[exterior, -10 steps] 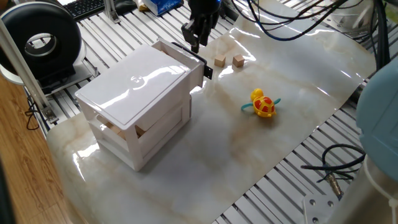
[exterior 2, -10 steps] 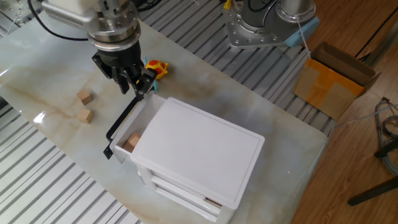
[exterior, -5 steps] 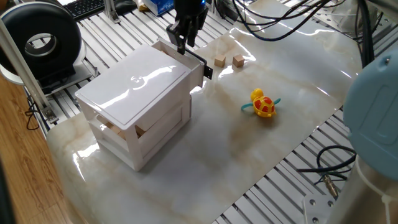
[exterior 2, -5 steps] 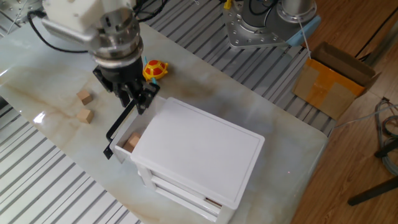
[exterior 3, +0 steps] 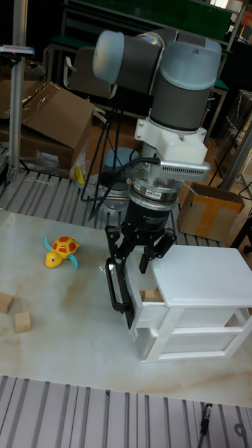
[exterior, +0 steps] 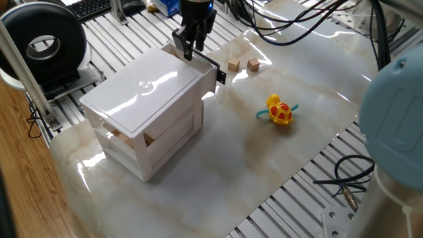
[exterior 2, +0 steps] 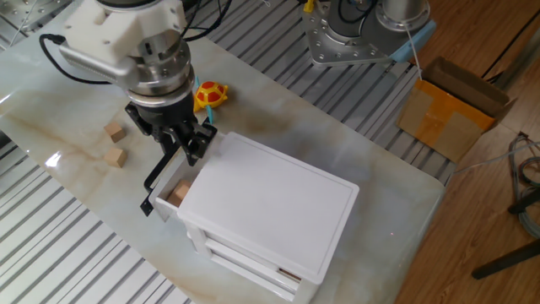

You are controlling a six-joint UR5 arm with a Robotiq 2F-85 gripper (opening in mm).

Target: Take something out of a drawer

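White plastic drawer (exterior 2: 173, 187) pulled partway out of two-tier box (exterior 2: 270, 215), wooden block (exterior 2: 178, 193) inside. Black gripper (exterior 3: 142, 259) poised directly above the opening, fingers spread apart, holding nothing. Toy turtle (exterior: 280, 110) well apart on marble tabletop (exterior: 264, 158).

one fixed view: placed high, looks down at an angle over the marble table (exterior: 291, 165); the white two-tier box (exterior: 149, 99) is at centre-left, the toy turtle (exterior: 280, 110) to the right of it; medium distance
the other fixed view: also high and steep, from the opposite side; the box (exterior 2: 270, 211) is near the bottom, the turtle (exterior 2: 211, 94) behind it, a cardboard carton (exterior 2: 456, 105) on the floor at right
tall fixed view: raised above the table, looks down at an angle at the arm; the closest camera; box (exterior 3: 203, 294) at right, turtle (exterior 3: 59, 250) at left
shared part: all three see the box, the turtle, the two wooden cubes (exterior 3: 14, 313) and the gripper (exterior 3: 140, 262) above the open drawer (exterior 3: 143, 297)
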